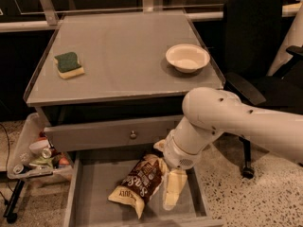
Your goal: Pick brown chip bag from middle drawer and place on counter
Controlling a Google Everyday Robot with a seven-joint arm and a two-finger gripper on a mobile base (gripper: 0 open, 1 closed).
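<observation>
The brown chip bag (140, 184) lies crinkled on the floor of the open middle drawer (94, 197), pale yellow ends and white lettering showing. My gripper (171, 193) hangs from the white arm down into the drawer, right beside the bag's right edge. One pale finger (173, 189) shows, pointing down next to the bag. The counter (123, 56) is the flat grey cabinet top above the drawers.
A green-and-yellow sponge (69, 64) sits on the counter's left, a white bowl (187, 57) on its right. A closed drawer front with a round knob (133, 135) is above the open drawer. A black office chair (258, 56) stands right. A bin of clutter (35, 157) sits left.
</observation>
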